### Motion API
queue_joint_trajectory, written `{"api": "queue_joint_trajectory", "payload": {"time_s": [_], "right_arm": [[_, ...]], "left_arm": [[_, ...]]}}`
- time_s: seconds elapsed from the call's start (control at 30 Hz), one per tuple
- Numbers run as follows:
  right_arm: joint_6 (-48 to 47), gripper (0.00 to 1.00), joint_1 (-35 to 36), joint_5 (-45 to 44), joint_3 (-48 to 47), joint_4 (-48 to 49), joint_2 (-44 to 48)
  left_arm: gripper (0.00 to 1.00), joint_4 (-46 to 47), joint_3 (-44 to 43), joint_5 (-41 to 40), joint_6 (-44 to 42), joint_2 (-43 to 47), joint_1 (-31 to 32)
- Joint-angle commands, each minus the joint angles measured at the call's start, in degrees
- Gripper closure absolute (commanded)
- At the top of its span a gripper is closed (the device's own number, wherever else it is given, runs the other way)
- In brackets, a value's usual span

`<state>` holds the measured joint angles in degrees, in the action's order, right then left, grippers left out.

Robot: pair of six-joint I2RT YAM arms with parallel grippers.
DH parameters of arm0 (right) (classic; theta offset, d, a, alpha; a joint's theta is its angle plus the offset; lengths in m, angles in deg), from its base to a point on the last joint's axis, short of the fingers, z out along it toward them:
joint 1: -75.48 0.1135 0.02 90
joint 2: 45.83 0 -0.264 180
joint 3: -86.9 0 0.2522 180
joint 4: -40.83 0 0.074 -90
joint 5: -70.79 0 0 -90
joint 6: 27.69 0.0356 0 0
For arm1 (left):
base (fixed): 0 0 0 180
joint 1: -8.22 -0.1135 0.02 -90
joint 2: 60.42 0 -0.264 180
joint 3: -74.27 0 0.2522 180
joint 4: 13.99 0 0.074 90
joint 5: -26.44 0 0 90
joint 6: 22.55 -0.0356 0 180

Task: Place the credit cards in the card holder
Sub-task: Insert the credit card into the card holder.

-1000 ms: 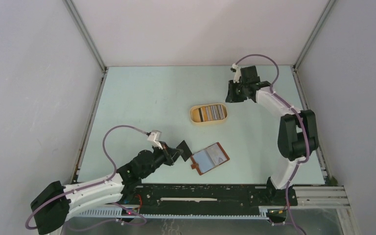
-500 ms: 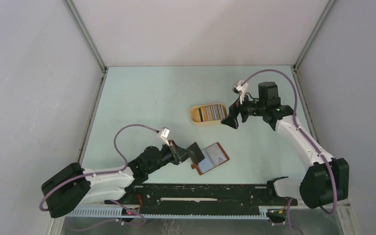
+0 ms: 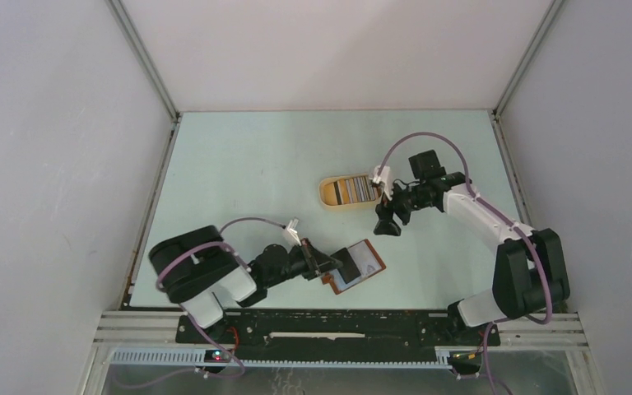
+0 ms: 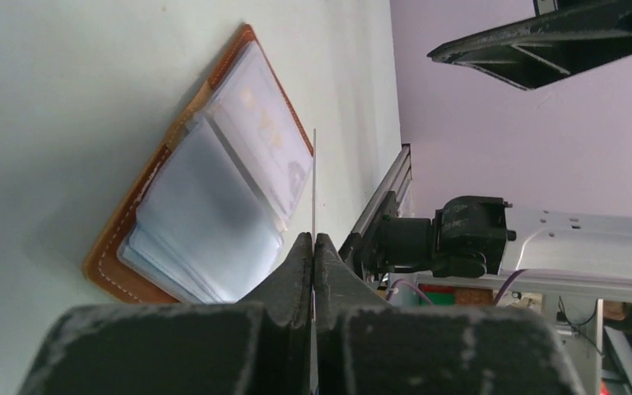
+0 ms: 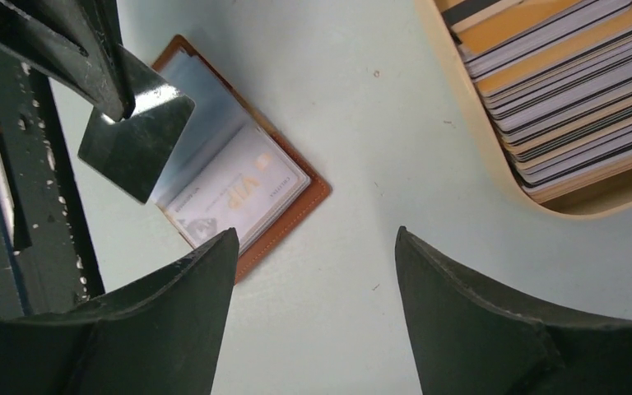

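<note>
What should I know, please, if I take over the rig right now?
The left end effector is shut on a dark card, held over the open card holder.
The right end effector is open and empty, hovering between holder and tray.
Done: one light card seems pocketed.
To do: slot the dark card, then the cards in the tray.

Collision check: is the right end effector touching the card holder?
Apart. Top view shows bare table between the right end effector and the card holder.

One card holder [image 3: 366, 263], one tray [image 3: 323, 193] of many cards [image 3: 354, 190], one separate dark card [image 5: 136, 140].
</note>
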<state>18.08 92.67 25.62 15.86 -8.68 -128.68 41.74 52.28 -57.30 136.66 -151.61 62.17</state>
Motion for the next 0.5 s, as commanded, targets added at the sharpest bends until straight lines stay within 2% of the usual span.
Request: {"api": "queue_joint_trajectory", "payload": {"time_s": [0.0,0.23,0.47], "right_arm": [[-3.37,0.24,3.36,-8.57,0.39,-0.90,-2.89],[-3.47,0.27,9.87,-14.09,0.38,-0.55,-6.15],[-4.15,0.27,11.32,-17.13,0.32,-1.35,-8.95]], "left_arm": [[1.00,11.94,-3.32,-0.02,5.49,-8.28,1.04],[1.00,9.97,-1.73,-5.25,4.62,-7.88,1.99],[1.00,9.94,-0.05,-8.17,5.37,-8.11,2.12]]}}
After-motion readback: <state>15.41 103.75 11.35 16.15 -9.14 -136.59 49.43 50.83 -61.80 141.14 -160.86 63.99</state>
